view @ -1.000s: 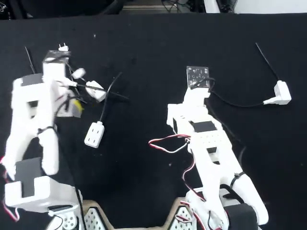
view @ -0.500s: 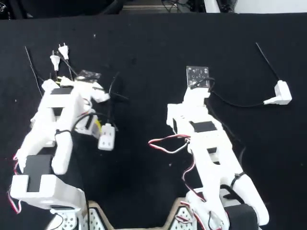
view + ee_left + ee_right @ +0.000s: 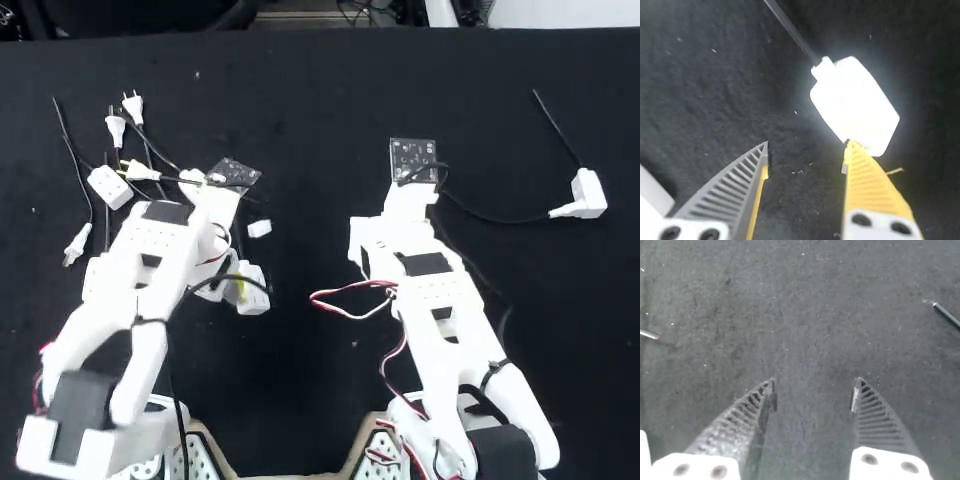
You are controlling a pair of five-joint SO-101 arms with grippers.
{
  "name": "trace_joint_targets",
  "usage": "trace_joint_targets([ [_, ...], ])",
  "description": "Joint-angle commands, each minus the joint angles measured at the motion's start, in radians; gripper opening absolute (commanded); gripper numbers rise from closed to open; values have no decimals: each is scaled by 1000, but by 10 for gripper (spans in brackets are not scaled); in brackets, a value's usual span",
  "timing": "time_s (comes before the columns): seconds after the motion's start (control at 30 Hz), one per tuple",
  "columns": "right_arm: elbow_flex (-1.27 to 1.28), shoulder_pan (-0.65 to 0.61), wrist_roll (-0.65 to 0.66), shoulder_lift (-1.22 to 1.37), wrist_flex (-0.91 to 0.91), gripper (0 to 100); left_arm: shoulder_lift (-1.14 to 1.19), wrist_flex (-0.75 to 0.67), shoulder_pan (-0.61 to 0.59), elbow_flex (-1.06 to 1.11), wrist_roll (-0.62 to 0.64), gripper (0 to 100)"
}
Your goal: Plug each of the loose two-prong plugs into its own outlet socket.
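Left gripper point(image 3: 805, 146) wide, empty; outlet socket point(image 3: 855, 102) just beside yellow finger point(image 3: 866, 190). We judge socket light, rigid, slick; we'd pinch long sides, not cord point(image 3: 790, 29). Right gripper point(image 3: 812, 386) wide, empty.

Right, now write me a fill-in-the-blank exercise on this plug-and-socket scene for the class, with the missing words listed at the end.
1. The left claw has one grey side and one ___ side.
2. Just beyond it lies a ___ socket with a dark cable.
3. The right claw is open and holds ___.
4. In the high view, the angled plug lies near the ___ edge of the table.
Missing words: yellow; white; nothing; right.
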Motion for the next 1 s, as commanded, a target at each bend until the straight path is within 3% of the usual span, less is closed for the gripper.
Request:
trace_joint_targets([
  [0.0, -16, 17, -11, -38, 2, 222, -146, -26, -54, -28, 8, 242],
  [0.13, -16, 14, -11, -38, 2, 222, -195, -100, -91, -36, 60, 242],
  [0.3, -16, 14, -11, -38, 2, 222, -124, -422, -90, 88, 195, 242],
  [0.4, -13, 14, -11, -38, 2, 222, -51, -528, -88, 90, 235, 242],
  [0.6, -13, 14, -11, -38, 2, 222, 121, -534, -35, -1, 267, 242],
  [0.77, -12, 14, -11, -38, 2, 222, 222, -522, -65, -58, 269, 242],
  [0.97, -13, 14, -11, -38, 2, 222, 175, -364, -156, -73, 269, 242],
])
